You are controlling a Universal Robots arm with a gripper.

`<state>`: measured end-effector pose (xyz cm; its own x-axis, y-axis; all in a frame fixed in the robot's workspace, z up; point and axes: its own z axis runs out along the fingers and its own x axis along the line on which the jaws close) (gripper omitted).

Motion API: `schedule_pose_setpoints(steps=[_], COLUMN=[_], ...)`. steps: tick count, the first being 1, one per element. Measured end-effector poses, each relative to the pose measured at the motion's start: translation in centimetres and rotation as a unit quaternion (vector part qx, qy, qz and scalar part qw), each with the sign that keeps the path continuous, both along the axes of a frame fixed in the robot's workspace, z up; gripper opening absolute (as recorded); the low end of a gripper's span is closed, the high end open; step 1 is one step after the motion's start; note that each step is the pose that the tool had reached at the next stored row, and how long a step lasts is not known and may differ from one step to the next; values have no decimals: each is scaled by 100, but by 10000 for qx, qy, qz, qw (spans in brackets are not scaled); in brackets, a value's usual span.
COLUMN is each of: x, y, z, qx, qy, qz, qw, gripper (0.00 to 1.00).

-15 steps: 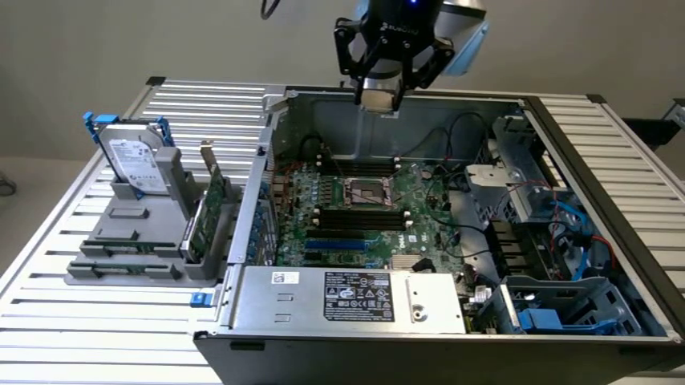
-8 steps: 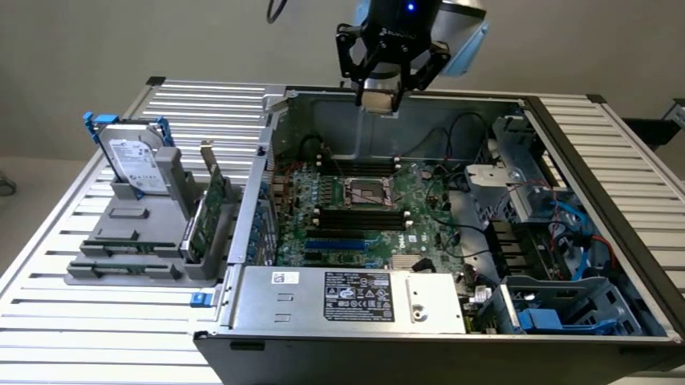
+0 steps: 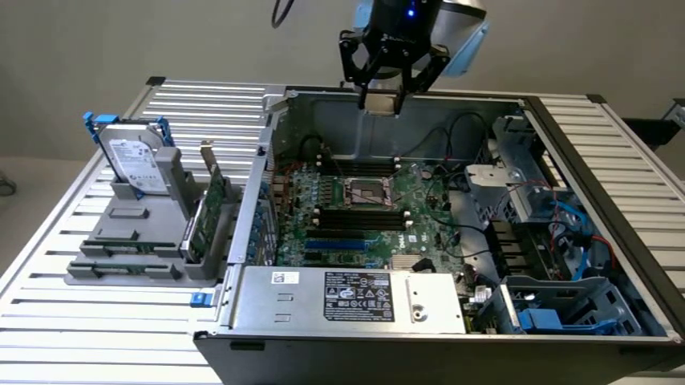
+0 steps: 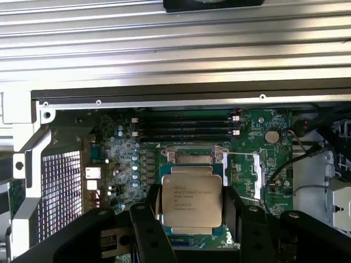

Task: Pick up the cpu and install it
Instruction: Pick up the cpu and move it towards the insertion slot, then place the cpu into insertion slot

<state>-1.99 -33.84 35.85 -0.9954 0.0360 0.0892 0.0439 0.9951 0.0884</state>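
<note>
The cpu (image 4: 192, 200), a small square chip with a pale silver printed top, sits clamped between my black fingers (image 4: 147, 216). My gripper (image 4: 192, 215) is shut on its two opposite edges. In the exterior view the gripper (image 3: 383, 100) hangs high over the back wall of the open computer case, with the cpu (image 3: 381, 103) as a small tan piece at its tip. The motherboard's cpu socket (image 3: 367, 192) lies well below, its metal frame open. In the wrist view the socket (image 4: 192, 159) shows just beyond the chip's edge.
The open case (image 3: 583, 160) has tall walls, with cables and drive bays at the exterior view's right. A power supply (image 3: 354, 297) covers the near end. At the exterior view's left, a grey stand (image 3: 128, 257) holds a hard drive (image 3: 134, 156) and green cards (image 3: 214, 204).
</note>
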Motion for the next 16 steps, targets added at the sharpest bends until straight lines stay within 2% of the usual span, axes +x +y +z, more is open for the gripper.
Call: schedule_pose_setpoints(steps=[3,16], x=[0,0], y=[30,30], z=[-43,-44], qx=[-11,-11], qy=[-27,-27], qz=[17,20], qw=[10000,10000], gripper=[55,55])
